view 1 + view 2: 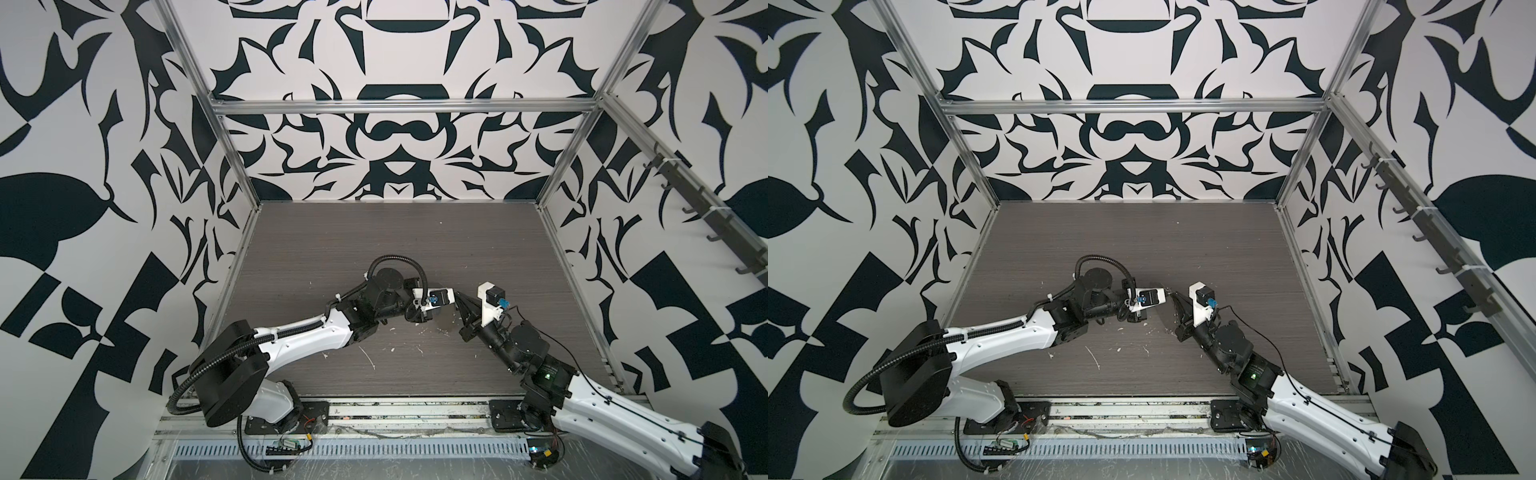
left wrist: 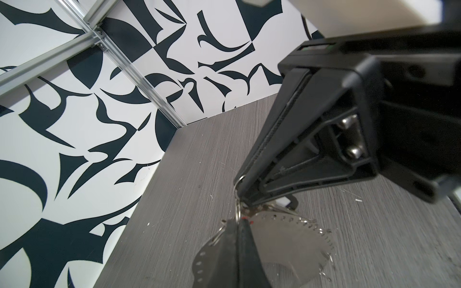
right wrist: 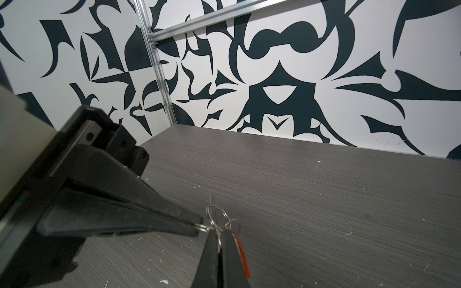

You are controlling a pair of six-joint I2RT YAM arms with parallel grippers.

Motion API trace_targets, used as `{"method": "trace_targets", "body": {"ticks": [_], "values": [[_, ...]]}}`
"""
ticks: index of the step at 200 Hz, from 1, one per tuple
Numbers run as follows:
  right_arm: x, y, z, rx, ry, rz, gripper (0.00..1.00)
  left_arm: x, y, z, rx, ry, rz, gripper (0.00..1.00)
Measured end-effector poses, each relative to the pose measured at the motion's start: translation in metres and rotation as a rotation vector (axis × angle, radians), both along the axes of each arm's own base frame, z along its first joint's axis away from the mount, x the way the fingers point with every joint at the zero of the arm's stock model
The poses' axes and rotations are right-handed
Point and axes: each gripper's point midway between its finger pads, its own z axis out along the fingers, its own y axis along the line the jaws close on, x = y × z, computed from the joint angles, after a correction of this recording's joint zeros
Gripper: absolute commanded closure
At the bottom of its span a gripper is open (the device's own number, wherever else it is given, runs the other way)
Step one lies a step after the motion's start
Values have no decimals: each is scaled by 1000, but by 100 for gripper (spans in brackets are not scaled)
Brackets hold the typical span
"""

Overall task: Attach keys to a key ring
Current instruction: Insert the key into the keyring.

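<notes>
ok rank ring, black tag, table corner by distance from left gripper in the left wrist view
1. ring: at the left gripper's tips.
2. black tag: past the ring's rim, beside the right gripper.
3. table corner: farthest, where walls meet.

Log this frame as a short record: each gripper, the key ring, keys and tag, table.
left gripper: shut, pinching one of the small wire rings
right gripper: shut on the small wire rings, tip to tip with the left gripper
key ring: grey hoop with holes along its rim, just past the left gripper; held
red tag: beside the right gripper
keys: silver, blurred, by the right gripper's tips
table: dark wood grain with white flecks
</notes>
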Motion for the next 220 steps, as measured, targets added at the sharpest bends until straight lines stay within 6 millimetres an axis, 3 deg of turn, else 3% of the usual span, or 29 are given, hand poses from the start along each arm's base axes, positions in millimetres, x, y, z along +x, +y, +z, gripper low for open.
{"method": "trace_targets", "body": {"ticks": [38,87,126,220], "values": [[0,1,0,6,3,10,100,0,1,-1,-5,-1,1,100],[2,-2,0,-10,-4,-2,100,0,1,3,-13,-9,3,84],[6,-3,-6,-37,4,-16,100,-1,3,16,-46,-31,5,82],[6,-3,-9,-56,4,-18,100,3,-4,7,16,4,1,75]]}}
